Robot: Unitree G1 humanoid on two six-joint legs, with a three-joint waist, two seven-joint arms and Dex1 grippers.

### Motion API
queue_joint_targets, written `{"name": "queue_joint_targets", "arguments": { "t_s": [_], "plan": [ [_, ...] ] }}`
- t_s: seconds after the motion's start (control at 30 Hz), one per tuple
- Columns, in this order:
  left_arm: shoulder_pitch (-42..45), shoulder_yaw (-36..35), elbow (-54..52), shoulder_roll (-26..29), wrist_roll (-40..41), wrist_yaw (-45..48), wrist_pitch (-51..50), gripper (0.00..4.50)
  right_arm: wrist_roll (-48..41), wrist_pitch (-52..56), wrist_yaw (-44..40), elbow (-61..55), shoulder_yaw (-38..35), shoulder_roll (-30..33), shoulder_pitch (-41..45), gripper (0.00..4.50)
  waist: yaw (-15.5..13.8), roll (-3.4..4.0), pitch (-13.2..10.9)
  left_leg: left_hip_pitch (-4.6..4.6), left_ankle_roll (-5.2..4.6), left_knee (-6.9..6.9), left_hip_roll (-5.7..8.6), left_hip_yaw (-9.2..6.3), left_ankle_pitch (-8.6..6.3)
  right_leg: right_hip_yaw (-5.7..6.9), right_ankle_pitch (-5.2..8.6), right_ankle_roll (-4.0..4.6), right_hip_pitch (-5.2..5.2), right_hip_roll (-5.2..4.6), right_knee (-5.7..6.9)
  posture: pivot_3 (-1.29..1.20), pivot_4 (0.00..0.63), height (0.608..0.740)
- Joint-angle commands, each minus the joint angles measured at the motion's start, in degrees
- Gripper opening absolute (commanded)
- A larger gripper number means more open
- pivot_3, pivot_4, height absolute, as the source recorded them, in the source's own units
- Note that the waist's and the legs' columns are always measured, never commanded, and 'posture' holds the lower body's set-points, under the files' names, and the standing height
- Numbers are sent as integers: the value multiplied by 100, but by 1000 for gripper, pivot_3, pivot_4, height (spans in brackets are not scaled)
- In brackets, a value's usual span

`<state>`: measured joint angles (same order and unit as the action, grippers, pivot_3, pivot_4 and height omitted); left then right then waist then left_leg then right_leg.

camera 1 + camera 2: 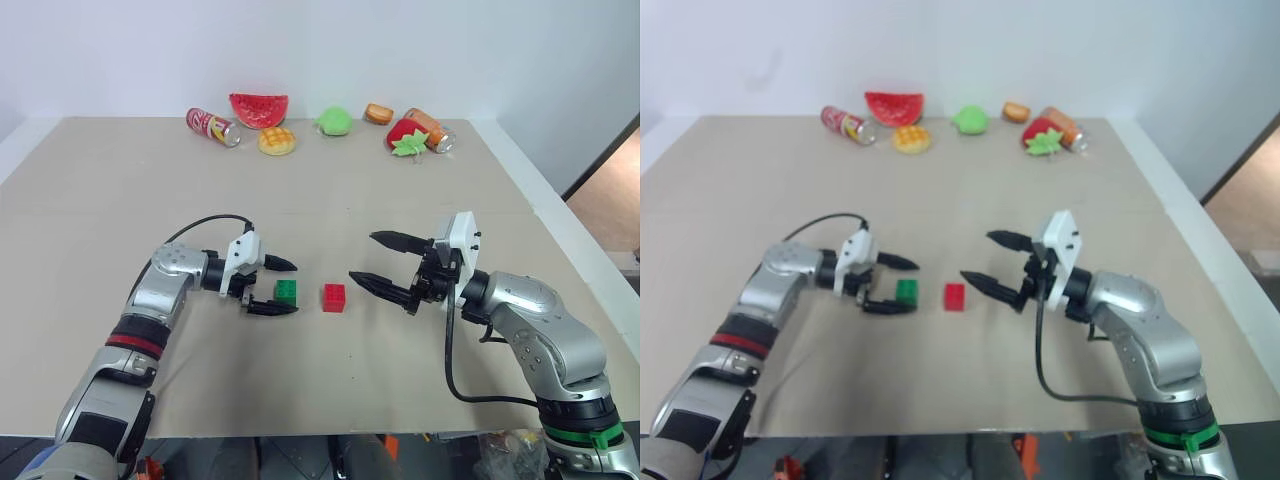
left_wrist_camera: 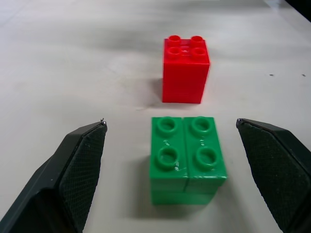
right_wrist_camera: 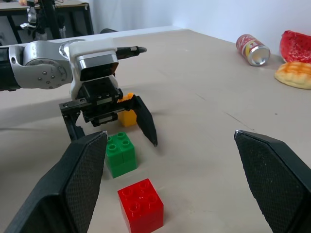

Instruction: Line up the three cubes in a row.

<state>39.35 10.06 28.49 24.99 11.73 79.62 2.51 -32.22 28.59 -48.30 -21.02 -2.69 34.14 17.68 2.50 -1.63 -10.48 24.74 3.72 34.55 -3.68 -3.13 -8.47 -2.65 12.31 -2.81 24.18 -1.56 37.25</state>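
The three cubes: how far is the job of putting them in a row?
Nearly done, it seems. The green cube stands beside the red cube, a small gap between them, and the orange cube sits behind the left gripper, out of line. Nothing is in hand: both it and the right gripper are open. What is left is bringing the orange cube into line beside the green one.

Lab: bare test table (image 1: 120,200)

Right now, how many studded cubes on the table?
3. Green plastic studded cube sits between the left gripper's open fingers; red plastic studded cube sits just beside it, toward the right gripper; yellow-orange plastic studded cube is half hidden behind the left gripper.
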Motion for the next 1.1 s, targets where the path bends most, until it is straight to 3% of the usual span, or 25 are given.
{"name": "queue_joint_targets", "arguments": {
  "t_s": [0.03,0.1,0.2,0.47,0.57,0.7,0.77,1.1],
  "plan": [
    [168,-279,-254,-91,250,-211,-52,4419,-70,-76,-15,-133,-129,42,46,4360,0,0,0,0,0,0,0,0,0,0,0,0,0,0,0,0,150,740],
    [217,-434,-628,-162,529,-332,-446,4419,-76,-70,-11,-157,-137,46,18,4360,0,0,0,1,0,0,0,-1,0,0,-1,-1,1,1,0,0,150,740],
    [340,-813,-1801,-230,1433,-825,-1869,4419,-94,-54,7,-191,-167,53,-35,4360,4,0,0,3,0,0,0,-1,0,0,-2,-3,2,0,0,0,150,740],
    [405,-2026,-3798,74,3501,-2659,-4665,4419,-122,-59,-9,-185,-136,41,-91,4360,26,0,0,-14,0,-3,-1,-2,0,-7,-7,-16,-5,6,5,0,150,740],
    [191,-2234,-4170,218,3540,-3348,-4957,4419,-41,-124,22,-88,-93,-3,-15,4360,25,0,0,-17,-2,-1,-1,-3,2,-9,-6,-7,-6,7,7,0,150,740],
    [-687,-2534,-4617,357,2701,-4863,-4983,4419,378,-315,453,76,10,-193,151,4360,40,0,0,-43,-2,-1,1,4,1,-24,-6,-7,-27,8,6,0,150,740],
    [-1086,-2700,-4922,353,2716,-5415,-5302,4419,379,-299,554,20,-34,-260,159,4360,24,-3,-1,-46,-2,-3,1,5,1,-31,-8,-5,-26,10,6,0,150,740],
    [-2298,-2502,-6317,123,2762,-6596,-5913,4419,135,-120,476,-387,14,-233,167,4360,-12,-8,-2,-27,3,-1,3,5,1,-38,-8,-5,-23,12,-10,0,150,740]
  ]
}}
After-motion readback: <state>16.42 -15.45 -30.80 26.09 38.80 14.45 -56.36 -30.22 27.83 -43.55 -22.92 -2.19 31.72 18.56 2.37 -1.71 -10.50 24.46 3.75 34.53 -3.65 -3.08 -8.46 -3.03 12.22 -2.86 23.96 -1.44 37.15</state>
